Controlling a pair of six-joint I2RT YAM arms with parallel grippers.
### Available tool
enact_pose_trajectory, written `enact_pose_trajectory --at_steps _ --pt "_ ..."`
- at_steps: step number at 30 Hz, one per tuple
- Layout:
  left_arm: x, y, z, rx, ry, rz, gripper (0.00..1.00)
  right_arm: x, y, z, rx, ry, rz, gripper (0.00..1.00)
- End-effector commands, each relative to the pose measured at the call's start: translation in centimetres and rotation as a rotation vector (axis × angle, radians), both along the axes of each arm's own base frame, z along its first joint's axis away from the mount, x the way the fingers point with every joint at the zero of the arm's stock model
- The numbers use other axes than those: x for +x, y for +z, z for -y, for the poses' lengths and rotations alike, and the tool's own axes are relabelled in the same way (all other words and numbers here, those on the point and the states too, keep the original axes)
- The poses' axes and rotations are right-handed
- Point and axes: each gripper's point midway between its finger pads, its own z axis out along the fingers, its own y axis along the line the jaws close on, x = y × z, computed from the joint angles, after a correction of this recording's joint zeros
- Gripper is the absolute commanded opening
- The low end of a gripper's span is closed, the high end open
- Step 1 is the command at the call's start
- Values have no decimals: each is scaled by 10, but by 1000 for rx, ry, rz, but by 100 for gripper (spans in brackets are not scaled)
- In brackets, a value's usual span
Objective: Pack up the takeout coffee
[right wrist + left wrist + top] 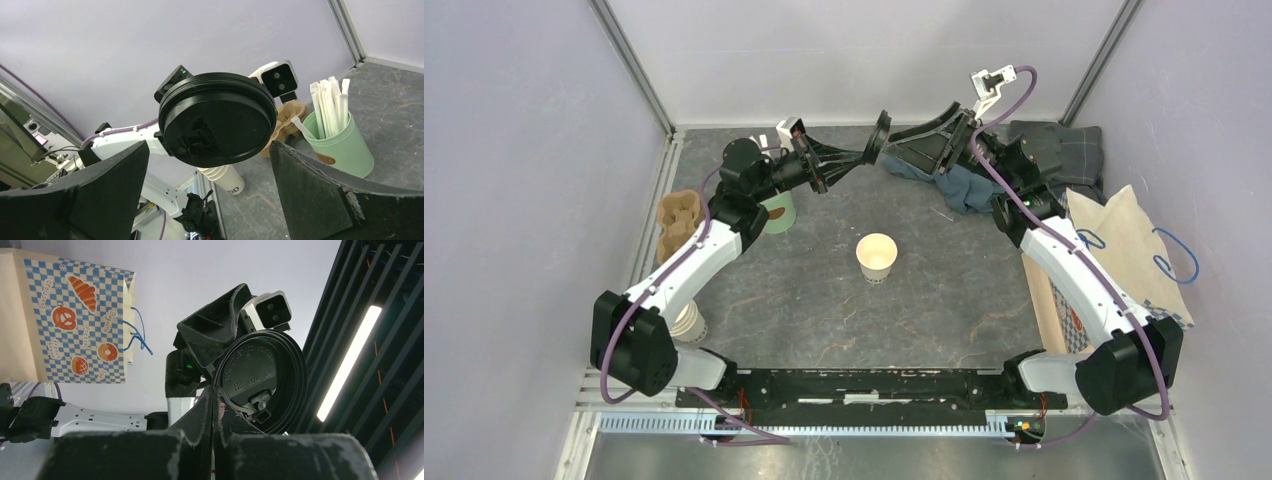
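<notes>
The left fingers point(200, 412) are pinching shut on the rim of the black lid point(882, 135), holding it on edge in the air. The white paper cup point(876, 257) is standing lidless and upright mid-table point(804, 300). The right fingers point(100, 190) are gaping wide just beside the lid, gripping nothing.

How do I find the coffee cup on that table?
Look at the grey table and go right to its middle. One white paper cup stands there upright, open on top, all alone. The other paper cups sit in a stack at the left edge, and the green mug at the back left holds white sticks.
</notes>
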Motion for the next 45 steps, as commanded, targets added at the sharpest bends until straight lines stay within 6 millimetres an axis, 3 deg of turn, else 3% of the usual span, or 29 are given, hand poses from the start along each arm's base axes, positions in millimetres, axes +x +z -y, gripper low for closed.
enact_pose_trajectory --at_steps 1,12,21,33,45 --pt "-8 23 2 -36 -46 25 2 -10 26 3 48 15 84 98" --pt "-9 23 3 -35 -55 25 2 -8 20 0 64 35 71 98" --pt "-8 24 3 -36 -56 24 2 -1 3 0 28 -10 27 98" --pt "-10 22 5 -31 -68 25 2 -11 14 -15 61 38 58 98" --pt "-13 20 4 -20 -75 21 2 5 6 -12 28 -58 21 98"
